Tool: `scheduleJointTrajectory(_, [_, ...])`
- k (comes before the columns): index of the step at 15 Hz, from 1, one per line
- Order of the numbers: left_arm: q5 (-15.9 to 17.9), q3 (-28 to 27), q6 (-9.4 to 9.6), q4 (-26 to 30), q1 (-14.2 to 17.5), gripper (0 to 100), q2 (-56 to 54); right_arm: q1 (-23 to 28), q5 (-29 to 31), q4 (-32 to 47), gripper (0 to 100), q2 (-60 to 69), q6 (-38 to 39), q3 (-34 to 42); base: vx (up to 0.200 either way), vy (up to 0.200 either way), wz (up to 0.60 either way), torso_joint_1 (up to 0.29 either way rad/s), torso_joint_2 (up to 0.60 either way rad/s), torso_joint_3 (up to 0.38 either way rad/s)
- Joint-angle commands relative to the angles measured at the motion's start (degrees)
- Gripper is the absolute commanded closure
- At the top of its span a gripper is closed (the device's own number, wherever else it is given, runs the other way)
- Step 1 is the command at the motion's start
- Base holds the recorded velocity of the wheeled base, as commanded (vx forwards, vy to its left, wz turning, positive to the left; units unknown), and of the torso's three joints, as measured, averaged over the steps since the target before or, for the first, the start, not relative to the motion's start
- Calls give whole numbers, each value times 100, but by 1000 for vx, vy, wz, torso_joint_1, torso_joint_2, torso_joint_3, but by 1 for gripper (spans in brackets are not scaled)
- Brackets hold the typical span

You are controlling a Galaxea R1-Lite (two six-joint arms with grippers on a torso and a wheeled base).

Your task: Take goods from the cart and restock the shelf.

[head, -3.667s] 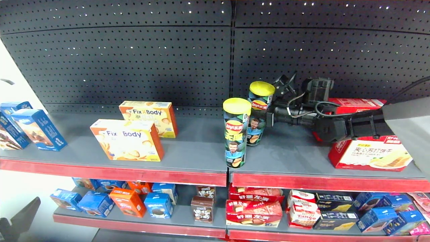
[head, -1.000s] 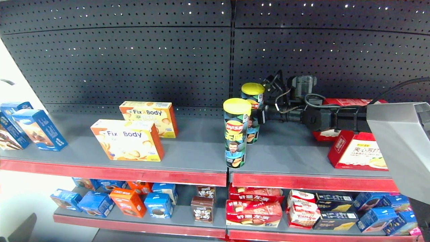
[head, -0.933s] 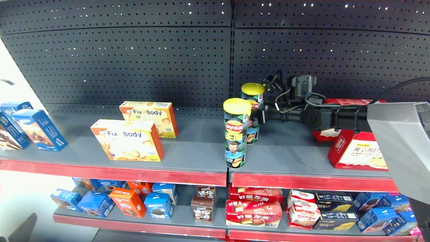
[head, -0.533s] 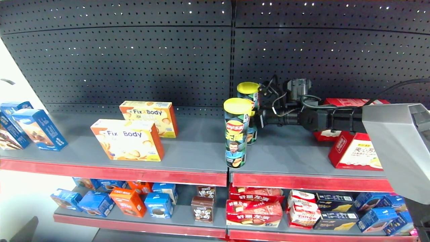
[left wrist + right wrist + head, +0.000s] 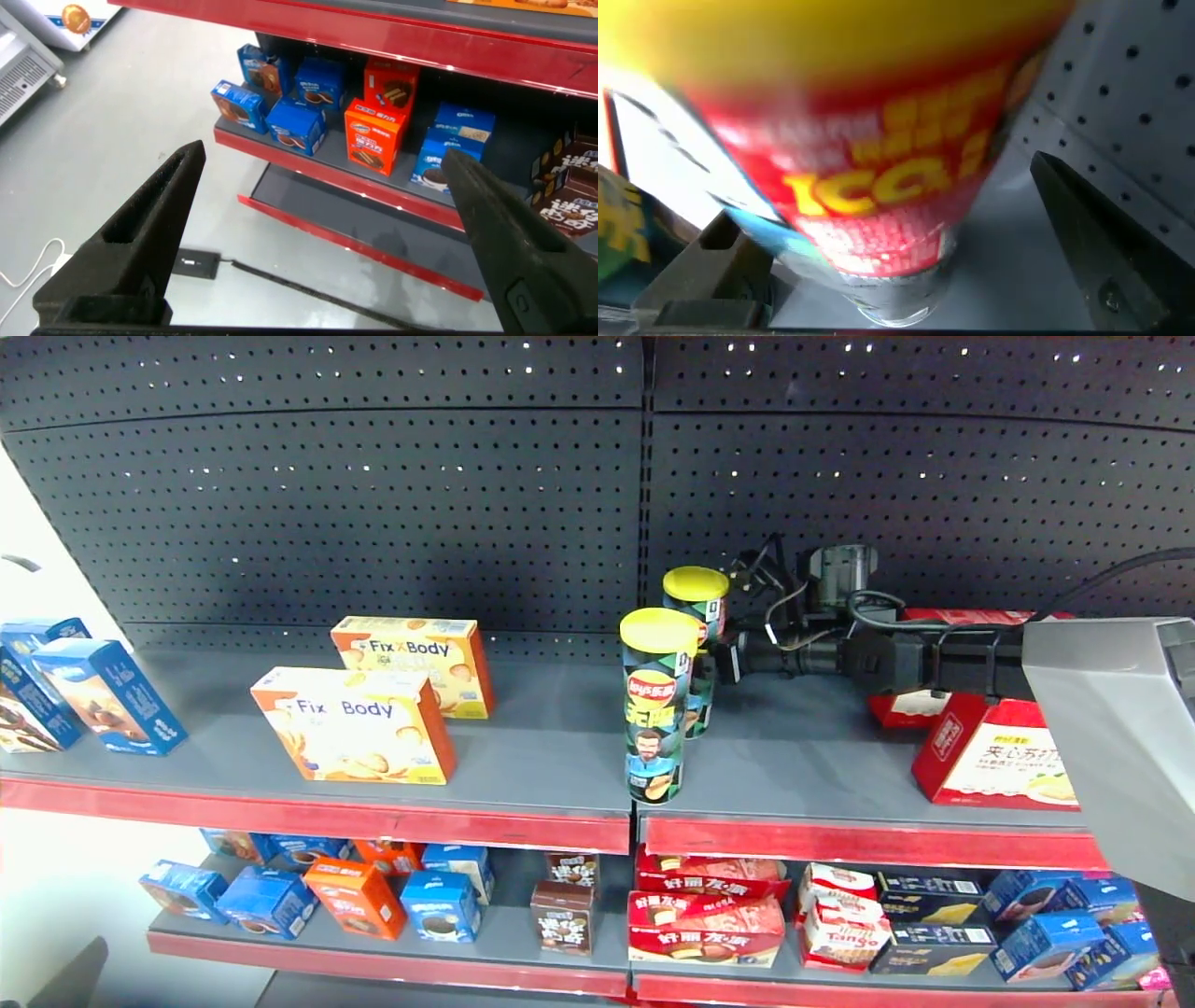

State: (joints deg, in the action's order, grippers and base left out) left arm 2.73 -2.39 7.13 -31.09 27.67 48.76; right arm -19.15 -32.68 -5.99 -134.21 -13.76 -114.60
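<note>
Yellow-lidded cans [image 5: 658, 700] — 2 — rear can [image 5: 696, 588] between open R gripper [image 5: 709, 658] fingers.

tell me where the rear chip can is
Head view: the rear chip can is right of centre over the upper shelf, behind the front chip can, between the open fingers of the right pincer.

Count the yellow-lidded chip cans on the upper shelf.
2. The front can stands midway along the shelf, at its front edge; the rear can is behind it, between the open fingers of the right end effector. Others may hide behind.
</note>
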Motion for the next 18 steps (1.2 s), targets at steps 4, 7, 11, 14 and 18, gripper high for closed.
scheduleJointTrajectory(4, [26,2,-1,6,-7,0,10,52,-19,-17,0,430,-12,246,0,0,0,0,0,0])
scheduleJointTrajectory(7, [78,2,-1,6,1,0,10,52,-36,-43,0,571,-12,483,0,0,0,0,0,0])
scheduleJointTrajectory(11, [78,2,8,-3,-7,0,10,122,-63,-61,0,694,-144,720,0,0,0,0,0,0])
scheduleJointTrajectory(14, [87,2,8,-3,1,0,10,201,-63,-61,0,720,-241,808,0,0,0,0,0,0])
scheduleJointTrajectory(18, [87,2,8,-3,1,0,10,272,-63,-61,0,712,-294,808,0,0,0,0,0,0])
